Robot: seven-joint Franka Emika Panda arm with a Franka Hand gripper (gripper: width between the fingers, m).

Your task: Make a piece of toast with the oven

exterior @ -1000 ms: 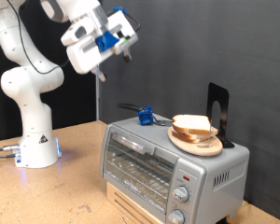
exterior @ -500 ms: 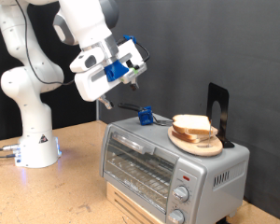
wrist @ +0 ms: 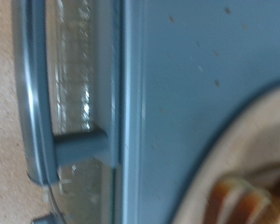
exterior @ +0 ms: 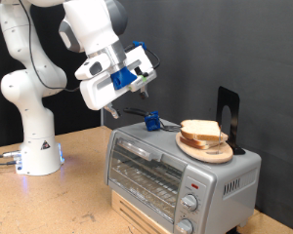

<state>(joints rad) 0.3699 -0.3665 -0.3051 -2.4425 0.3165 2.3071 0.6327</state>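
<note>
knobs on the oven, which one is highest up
The knob just under the oven's top edge, at its front's right end in the exterior view; the others sit below it.

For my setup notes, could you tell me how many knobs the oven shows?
2: one knob and another below it, at the oven's front, exterior view's right. More may be cut off below.

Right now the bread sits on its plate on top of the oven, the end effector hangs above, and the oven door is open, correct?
Not quite: the oven door is shut, as the exterior view shows. The bread is on the plate atop it, end effector above.
</note>
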